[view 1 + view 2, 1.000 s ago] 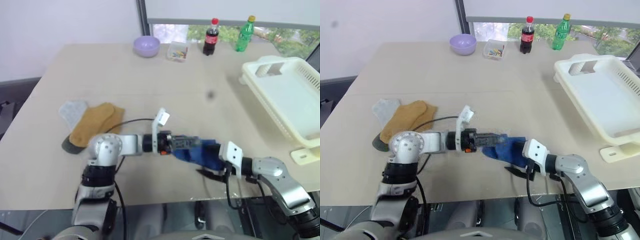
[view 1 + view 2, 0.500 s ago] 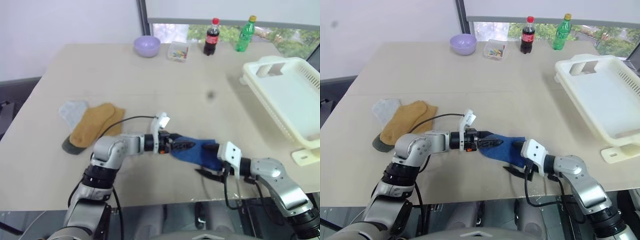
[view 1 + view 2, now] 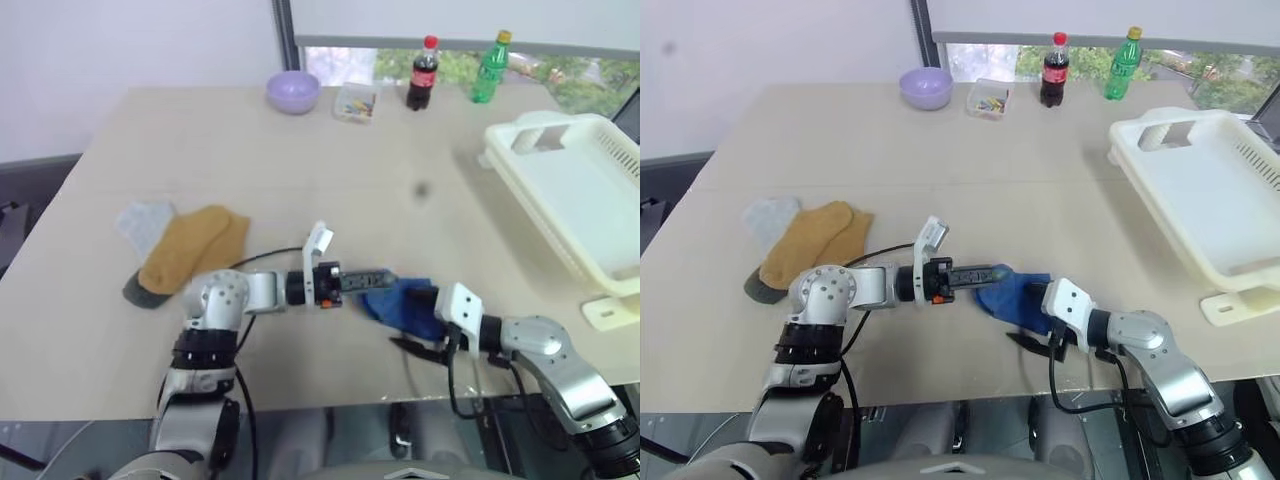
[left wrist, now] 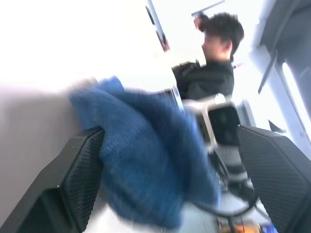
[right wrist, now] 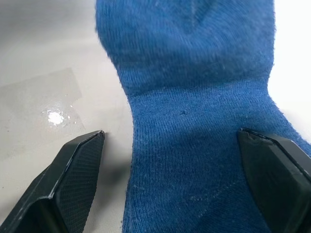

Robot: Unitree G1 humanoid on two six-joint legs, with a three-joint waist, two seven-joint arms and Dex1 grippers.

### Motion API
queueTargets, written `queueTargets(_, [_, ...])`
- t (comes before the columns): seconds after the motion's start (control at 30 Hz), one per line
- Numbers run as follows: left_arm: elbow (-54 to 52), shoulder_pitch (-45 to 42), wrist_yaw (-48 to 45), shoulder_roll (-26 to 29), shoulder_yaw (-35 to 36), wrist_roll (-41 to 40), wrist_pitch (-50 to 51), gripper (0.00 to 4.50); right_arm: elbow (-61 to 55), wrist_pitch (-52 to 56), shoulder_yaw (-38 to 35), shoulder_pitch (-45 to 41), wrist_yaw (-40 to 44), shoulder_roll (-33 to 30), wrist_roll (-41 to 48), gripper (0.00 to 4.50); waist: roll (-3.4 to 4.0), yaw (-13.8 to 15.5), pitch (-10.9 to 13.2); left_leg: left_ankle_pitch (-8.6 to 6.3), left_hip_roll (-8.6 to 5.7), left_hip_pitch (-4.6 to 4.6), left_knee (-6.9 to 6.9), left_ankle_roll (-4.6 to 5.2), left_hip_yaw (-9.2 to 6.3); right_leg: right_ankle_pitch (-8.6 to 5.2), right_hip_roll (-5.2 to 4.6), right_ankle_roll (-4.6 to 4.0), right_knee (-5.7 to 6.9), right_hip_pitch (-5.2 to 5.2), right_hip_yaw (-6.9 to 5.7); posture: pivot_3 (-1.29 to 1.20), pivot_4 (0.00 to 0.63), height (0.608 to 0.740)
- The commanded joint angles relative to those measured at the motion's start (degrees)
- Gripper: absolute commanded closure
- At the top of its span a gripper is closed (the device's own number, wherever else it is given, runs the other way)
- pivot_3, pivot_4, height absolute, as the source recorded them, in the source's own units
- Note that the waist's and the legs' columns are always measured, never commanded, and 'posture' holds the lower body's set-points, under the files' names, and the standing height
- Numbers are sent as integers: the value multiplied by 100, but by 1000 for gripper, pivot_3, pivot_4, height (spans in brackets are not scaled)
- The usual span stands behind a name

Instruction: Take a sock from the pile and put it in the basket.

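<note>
A royal blue sock point(image 3: 405, 303) lies bunched on the table near its front edge, apart from the pile. My left gripper point(image 3: 380, 279) points right at the sock. Its jaws stand open, and in the left wrist view the sock point(image 4: 146, 160) sits between the fingers. My right gripper point(image 3: 418, 335) reaches in from the other side, also open, with the sock point(image 5: 194, 97) lying between its fingers. The pile point(image 3: 185, 250) holds a mustard, a pale grey and a dark grey sock at the left. The white basket point(image 3: 570, 190) stands at the right edge.
At the back stand a lilac bowl point(image 3: 293, 92), a small clear box point(image 3: 355, 103), a cola bottle point(image 3: 422, 72) and a green bottle point(image 3: 490, 67). A person point(image 4: 209, 73) shows in the left wrist view. A strip of clear tape point(image 5: 43, 111) lies beside the sock.
My left gripper drew back to the left, then pushed right again. The blue sock, spread flat half a second ago, is bunched toward my right gripper. The right arm kept still.
</note>
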Motion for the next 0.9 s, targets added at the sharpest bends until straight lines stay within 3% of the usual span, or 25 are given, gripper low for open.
queueTargets(0.03, [-104,-136,30,-105,320,-423,261,29,0,102,21,78,8,-40,5,0,0,-2,0,0,0,0,0,0,3,1,0,1,-2,0,3,0,150,730])
queueTargets(0.5, [-595,82,19,-138,28,-734,635,29,-34,202,-34,30,-24,-47,23,0,0,5,0,0,-4,0,0,0,4,-4,-1,-6,-4,0,12,0,150,730])
queueTargets(0.9, [-436,78,258,-629,-308,-514,335,29,-213,369,-188,-149,-117,-41,81,0,0,8,0,0,-7,-1,0,0,4,-5,0,-9,-3,0,16,0,150,730])
